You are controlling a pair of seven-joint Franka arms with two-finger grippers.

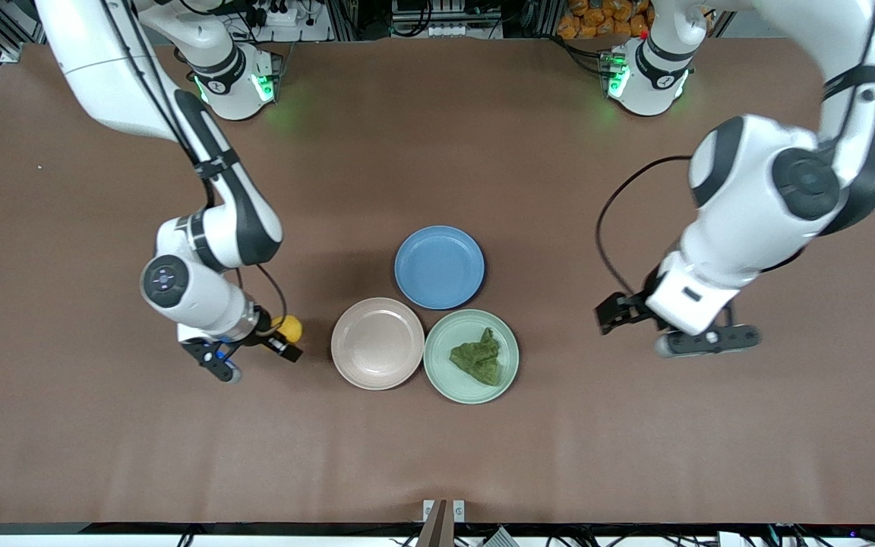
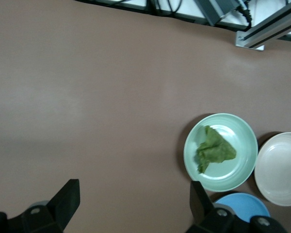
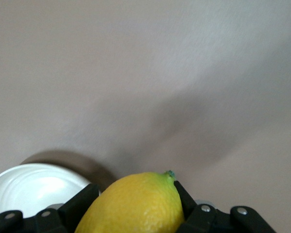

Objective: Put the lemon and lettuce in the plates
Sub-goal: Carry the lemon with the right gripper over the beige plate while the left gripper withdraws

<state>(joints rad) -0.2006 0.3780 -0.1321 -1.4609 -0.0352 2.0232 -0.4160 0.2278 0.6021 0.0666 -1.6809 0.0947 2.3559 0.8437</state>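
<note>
The brown table (image 1: 103,425) carries three plates clustered near its middle. The blue plate (image 1: 439,267) lies farthest from the front camera and is empty. Just in front of it, side by side and nearly touching, sit the beige-pink plate (image 1: 377,343) toward the right arm's end and the mint green plate (image 1: 471,355) toward the left arm's end.

The lettuce (image 1: 478,358) already lies in the mint green plate, a crumpled dark leaf piece resting a little off centre. That half of the task looks done.

The left gripper (image 1: 665,328) hangs over bare table toward the left arm's end, well apart from the plates, its jaws spread wide and empty — this arm is drawing back away from the plates.

The right gripper (image 1: 251,351) is clamped on the lemon (image 1: 290,328), which sits between its fingers with its long axis running out past the fingertips. It is up over bare table, just beside the beige-pink plate — the empty plate nearest to it. In the right wrist view the plate's pale rim shows close beside the fruit. The likely next move is a short carry sideways over that plate, then a release.
</note>
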